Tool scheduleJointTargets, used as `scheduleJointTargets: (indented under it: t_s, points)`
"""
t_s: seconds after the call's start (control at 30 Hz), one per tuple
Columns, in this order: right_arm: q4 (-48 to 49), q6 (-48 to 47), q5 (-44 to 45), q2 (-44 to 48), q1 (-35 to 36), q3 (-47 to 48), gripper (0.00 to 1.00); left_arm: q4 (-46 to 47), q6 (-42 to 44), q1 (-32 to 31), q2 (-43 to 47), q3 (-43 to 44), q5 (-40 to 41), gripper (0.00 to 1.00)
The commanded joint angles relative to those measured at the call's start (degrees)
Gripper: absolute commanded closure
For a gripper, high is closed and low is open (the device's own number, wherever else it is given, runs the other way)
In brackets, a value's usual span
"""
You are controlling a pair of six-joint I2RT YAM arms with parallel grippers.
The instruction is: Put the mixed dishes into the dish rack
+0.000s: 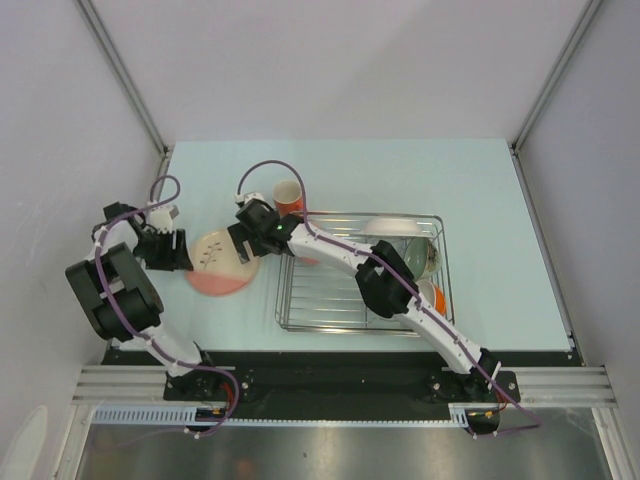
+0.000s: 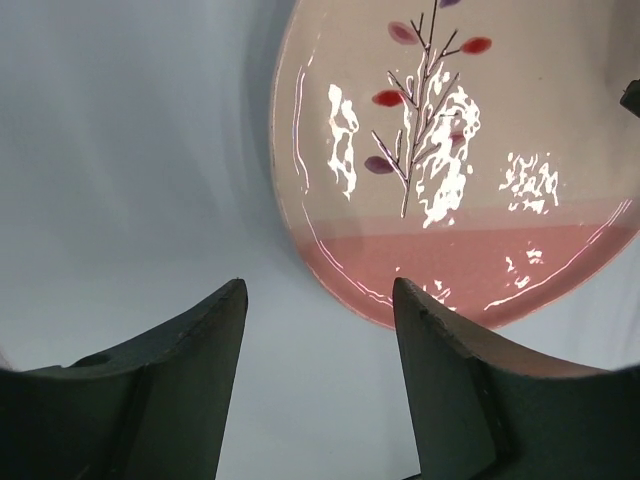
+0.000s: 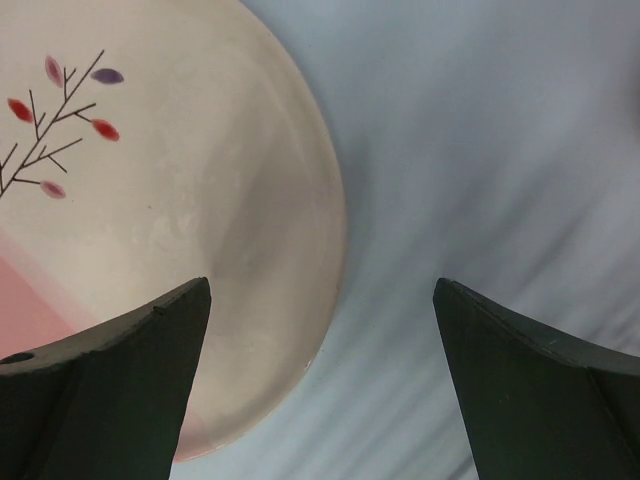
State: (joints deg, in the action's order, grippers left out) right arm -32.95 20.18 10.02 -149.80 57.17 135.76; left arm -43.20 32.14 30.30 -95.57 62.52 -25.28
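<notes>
The cream-pink leaf-motif plate (image 1: 222, 262) lies flat on the table left of the dish rack (image 1: 360, 318). My left gripper (image 1: 181, 250) is open at the plate's left rim; in the left wrist view (image 2: 318, 290) its right finger stands at the edge of the plate (image 2: 450, 150). My right gripper (image 1: 246, 246) is open over the plate's right rim; in the right wrist view (image 3: 322, 285) the rim of the plate (image 3: 150, 200) runs between the fingers. The orange mug (image 1: 288, 196) stands behind the rack. In the rack are a white plate (image 1: 392, 227), pale green bowl (image 1: 422, 256) and orange bowl (image 1: 434, 296). A pinkish patch shows under the right arm.
The right arm reaches across the rack's left half. The left arm is folded at the table's left edge beside the grey wall. Purple cables loop above both wrists.
</notes>
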Motion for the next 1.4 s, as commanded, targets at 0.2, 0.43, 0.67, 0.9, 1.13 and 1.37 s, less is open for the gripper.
scheduleJointTargets:
  t_s: [0.2,0.43,0.67,0.9,1.13,1.37]
  points:
    - [3.50,8.72,-11.76,-3.48,-0.83,0.11,0.00,-0.22,3.45,0.54,-6.20,5.07,-4.87,0.36]
    - [3.68,12.59,-19.24,-4.36,-1.44,0.29,0.00,-0.39,3.81,0.46,-9.72,6.65,-5.31,0.37]
    - [4.65,14.36,-23.20,-4.19,-1.53,0.47,0.00,-0.22,4.16,-0.86,-10.95,6.74,-4.96,0.38]
    - [5.88,15.50,-26.37,-4.01,-1.62,0.47,0.00,0.31,3.98,-2.18,-12.27,6.39,-4.96,0.38]
    - [6.50,15.85,-27.60,-3.75,-1.80,0.64,0.00,0.14,3.98,-2.44,-12.63,5.59,-4.78,0.38]
    - [6.32,15.94,-28.21,-4.01,-2.23,-0.41,0.00,-0.13,4.16,-2.79,-12.01,4.98,-5.57,0.36]
